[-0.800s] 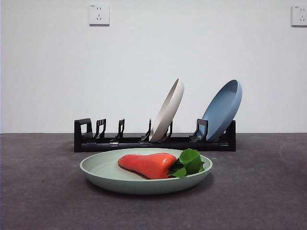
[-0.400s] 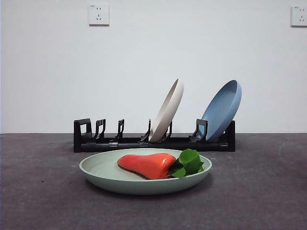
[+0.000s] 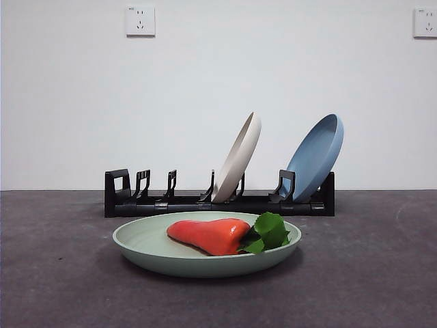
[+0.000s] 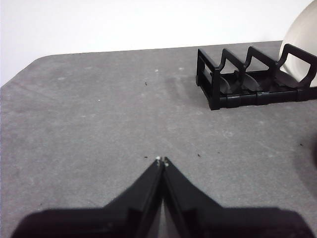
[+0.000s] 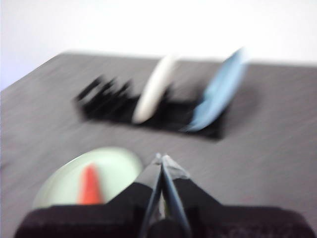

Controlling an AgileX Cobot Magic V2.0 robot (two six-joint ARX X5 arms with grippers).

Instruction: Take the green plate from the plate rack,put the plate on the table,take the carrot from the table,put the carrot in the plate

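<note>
The green plate [image 3: 147, 246] lies flat on the table [image 3: 61, 273] in front of the plate rack [image 3: 171, 203]. The carrot [image 3: 208, 234] lies in the plate, its green leaves to the right. In the blurred right wrist view the plate [image 5: 119, 168] and the carrot [image 5: 90, 185] show below and beside my right gripper [image 5: 162, 159], which is shut, empty and raised above the table. My left gripper [image 4: 162, 160] is shut and empty over bare table, away from the rack's empty end [image 4: 223, 84]. Neither gripper shows in the front view.
A cream-white plate [image 3: 239, 158] and a dusty-blue plate [image 3: 316, 157] stand tilted in the rack's middle and right slots. The rack's left slots hold nothing. A white wall with two sockets stands behind the table.
</note>
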